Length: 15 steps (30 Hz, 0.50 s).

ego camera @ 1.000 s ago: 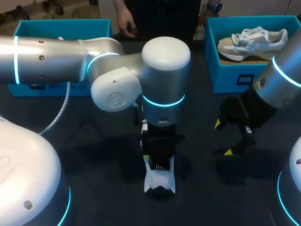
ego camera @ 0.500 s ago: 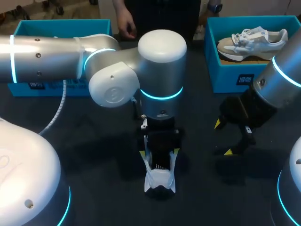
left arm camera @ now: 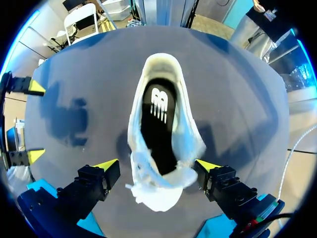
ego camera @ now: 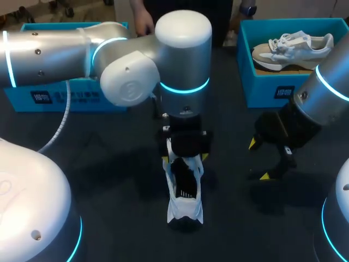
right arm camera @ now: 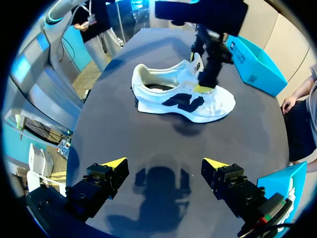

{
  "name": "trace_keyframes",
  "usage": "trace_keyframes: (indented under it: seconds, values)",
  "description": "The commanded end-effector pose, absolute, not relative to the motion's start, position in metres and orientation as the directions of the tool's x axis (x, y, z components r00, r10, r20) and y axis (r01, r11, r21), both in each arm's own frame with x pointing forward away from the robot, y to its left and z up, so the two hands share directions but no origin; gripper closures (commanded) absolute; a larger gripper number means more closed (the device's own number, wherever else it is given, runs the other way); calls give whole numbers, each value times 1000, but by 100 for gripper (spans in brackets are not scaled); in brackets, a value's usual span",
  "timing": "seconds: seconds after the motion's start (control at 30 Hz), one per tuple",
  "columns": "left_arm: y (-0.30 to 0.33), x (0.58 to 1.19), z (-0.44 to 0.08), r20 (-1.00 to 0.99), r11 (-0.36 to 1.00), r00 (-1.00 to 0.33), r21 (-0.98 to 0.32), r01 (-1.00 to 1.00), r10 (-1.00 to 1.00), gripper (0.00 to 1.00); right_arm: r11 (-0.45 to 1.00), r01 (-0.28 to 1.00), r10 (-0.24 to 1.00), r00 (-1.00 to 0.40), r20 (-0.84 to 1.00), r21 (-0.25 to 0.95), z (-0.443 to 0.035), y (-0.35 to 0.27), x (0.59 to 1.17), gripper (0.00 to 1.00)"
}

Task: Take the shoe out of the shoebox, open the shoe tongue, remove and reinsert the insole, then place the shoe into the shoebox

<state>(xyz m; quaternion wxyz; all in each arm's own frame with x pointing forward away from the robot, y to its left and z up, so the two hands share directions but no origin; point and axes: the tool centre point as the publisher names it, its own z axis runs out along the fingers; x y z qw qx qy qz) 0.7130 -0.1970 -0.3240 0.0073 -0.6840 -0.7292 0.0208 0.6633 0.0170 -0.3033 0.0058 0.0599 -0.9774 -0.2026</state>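
Left gripper (ego camera: 185, 158) is held released above the white shoe (ego camera: 185, 199), its yellow-tipped fingers spread to either side of the forefoot and nothing clamped between them. The shoe is stood on its sole at the table's middle, outside both boxes.

The shoe is judged light, with a soft upper that would give under a pinch, while the sole and heel cup should be stiffer. A hold across the heel collar or midfoot is advised for lifting. The dark insole (left arm camera: 157, 116) is likely thin and floppy, best nipped at its heel edge.

Right gripper (ego camera: 258, 160) is held unclenched and empty over bare table, well apart from the shoe. Beyond it, a second shoe (ego camera: 294, 46) is seen in the right shoebox (ego camera: 272, 87).

Straight down into the shoe's mouth, the insole and the bunched tongue are shown best by the left wrist view, where the left gripper (left arm camera: 154, 166) straddles the shoe (left arm camera: 148, 198). The side profile, flat on the table, is given only by the right wrist view of the shoe (right arm camera: 183, 101), beyond the right gripper (right arm camera: 163, 162). In the head view the forefoot is hidden under the wrist.
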Motion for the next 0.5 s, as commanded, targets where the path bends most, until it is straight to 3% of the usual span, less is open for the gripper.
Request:
trace_keyframes:
  seconds: [0.03,0.37,0.4,0.47,0.5]
  values:
    - [-193,729,-309,-16,63,-63,-35,997,998,0,912,-115,-119,-993,-15,395,-304,17,663,0]
    - [-188,758,-271,-18,46,-46,-8,999,999,0,912,-115,-119,-993,-15,395,-304,17,663,0]
    - [-188,761,-269,-29,44,-45,-17,999,999,13,912,-115,-119,-993,-15,395,-304,17,663,0]
    - [-191,764,-264,-34,42,-42,-17,999,999,51,912,-115,-119,-993,-15,395,-304,17,663,0]
    - [-192,766,-262,-33,38,-39,-14,999,999,60,912,-115,-119,-993,-15,395,-304,17,663,0]
